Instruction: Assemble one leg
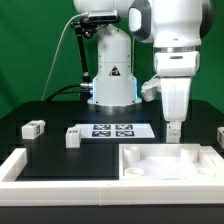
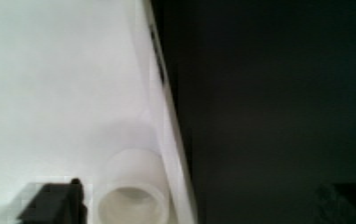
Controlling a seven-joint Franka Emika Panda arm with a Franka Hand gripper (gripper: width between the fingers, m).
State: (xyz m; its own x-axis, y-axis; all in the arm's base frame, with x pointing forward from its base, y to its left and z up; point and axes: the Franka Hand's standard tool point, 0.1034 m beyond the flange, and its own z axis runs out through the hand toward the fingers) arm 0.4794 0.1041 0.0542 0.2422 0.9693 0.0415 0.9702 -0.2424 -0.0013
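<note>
The claw is hanging spread wide over the panel, and the little leg is looking light and hard, best pinched by its flat sides.

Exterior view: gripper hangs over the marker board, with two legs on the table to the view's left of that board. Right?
No. The exterior view shows the gripper over the white panel, at the view's right of the marker board. The two legs, one and another, do lie left of that board.
</note>
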